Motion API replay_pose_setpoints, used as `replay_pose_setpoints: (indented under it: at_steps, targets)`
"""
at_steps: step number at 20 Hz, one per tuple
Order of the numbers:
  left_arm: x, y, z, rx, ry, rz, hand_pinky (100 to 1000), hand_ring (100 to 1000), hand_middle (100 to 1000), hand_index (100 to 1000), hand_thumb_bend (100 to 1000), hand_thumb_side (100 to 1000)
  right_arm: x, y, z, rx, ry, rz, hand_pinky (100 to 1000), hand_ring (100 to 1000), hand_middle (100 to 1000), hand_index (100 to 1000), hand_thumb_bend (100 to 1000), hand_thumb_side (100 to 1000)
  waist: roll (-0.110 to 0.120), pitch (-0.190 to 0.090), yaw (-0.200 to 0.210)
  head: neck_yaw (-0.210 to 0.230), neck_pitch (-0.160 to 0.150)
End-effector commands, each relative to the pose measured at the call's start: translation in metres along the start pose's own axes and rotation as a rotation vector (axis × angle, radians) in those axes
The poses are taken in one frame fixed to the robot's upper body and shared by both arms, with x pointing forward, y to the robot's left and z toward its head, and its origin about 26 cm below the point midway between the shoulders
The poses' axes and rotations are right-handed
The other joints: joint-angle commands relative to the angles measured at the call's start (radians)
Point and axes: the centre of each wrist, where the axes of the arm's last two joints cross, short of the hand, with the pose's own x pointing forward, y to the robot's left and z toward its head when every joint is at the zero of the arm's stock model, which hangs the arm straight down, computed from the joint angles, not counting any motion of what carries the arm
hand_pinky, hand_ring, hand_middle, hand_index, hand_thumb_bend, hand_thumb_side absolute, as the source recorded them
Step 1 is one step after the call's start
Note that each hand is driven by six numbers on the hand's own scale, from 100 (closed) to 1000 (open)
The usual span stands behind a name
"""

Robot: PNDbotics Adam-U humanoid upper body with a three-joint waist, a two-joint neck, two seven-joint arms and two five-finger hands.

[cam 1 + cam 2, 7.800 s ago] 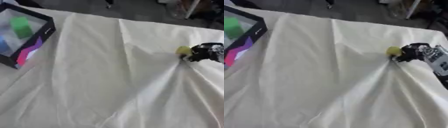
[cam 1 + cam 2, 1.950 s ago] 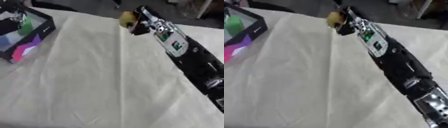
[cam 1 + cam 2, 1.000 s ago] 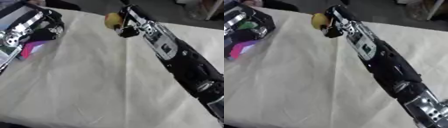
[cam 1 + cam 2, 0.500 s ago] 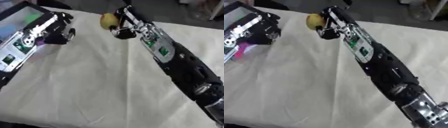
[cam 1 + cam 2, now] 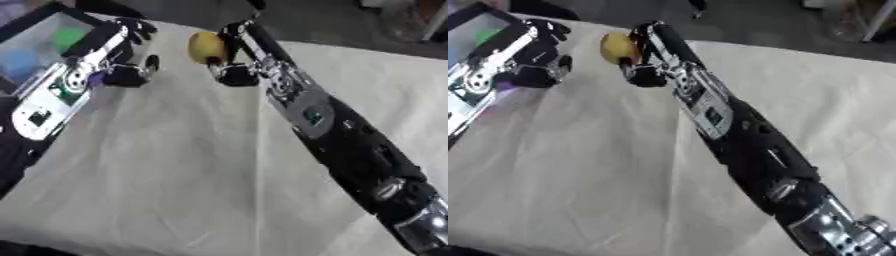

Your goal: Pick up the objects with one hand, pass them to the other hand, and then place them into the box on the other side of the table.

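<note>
- My right hand (image 5: 229, 70) sits in the upper middle of the frame at the end of a long black and silver arm that runs in from the lower right corner. Its fingers are curled round a small yellow ball (image 5: 205, 46), which is held in the air above the table (image 5: 175, 175).
- My left hand (image 5: 125, 62) comes in from the left edge and sits in the upper left of the frame, just beside the ball but apart from it. Its fingers are relaxed and hold nothing.
- The box (image 5: 39, 47) lies at the upper left corner, partly behind my left arm. It has a dark rim, and blurred green and blue shapes show inside it.
- The table is covered with a creased cream cloth.
- Judging by its look, the ball is light, smooth and rounded, so it could roll out of a shallow hold. I judge the bare side that faces left, away from my right hand's fingers, to be the best place for my left hand to take it.
- The left eye view shows more of the box interior and a small purple patch by my left hand. The right eye view cuts the box down to a sliver at the corner, but shows more of my right arm near the lower right.
</note>
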Motion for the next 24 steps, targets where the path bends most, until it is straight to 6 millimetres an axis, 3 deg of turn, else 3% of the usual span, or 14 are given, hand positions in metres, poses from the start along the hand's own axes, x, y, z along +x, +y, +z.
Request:
replay_pose_setpoints:
  at_steps: [1,6,15,24]
  targets:
    - [0.008,0.01,-0.004,0.033,-0.034,-0.019,936,774,731,867,129,245,0.011,0.0,-0.004,-0.015,-0.019,-0.035,797,484,410,282,100,100,0.024,-0.012,0.002,-0.001,0.001]
    - [0.017,0.008,-0.006,0.013,-0.091,-0.017,937,777,734,865,207,321,0.015,0.004,-0.004,-0.015,-0.027,-0.05,797,484,409,269,100,100,0.024,-0.011,0.004,-0.004,0.001]
    - [0.019,0.001,-0.013,-0.012,-0.111,-0.047,929,779,737,865,317,293,0.024,0.007,-0.005,-0.019,-0.058,-0.059,793,482,406,245,100,100,0.022,-0.012,0.005,-0.009,0.001]
    - [0.018,-0.008,-0.02,-0.009,-0.113,-0.051,932,778,735,867,316,312,0.027,0.009,-0.004,-0.018,-0.071,-0.066,794,481,405,230,100,100,0.02,-0.011,0.006,-0.008,0.001]
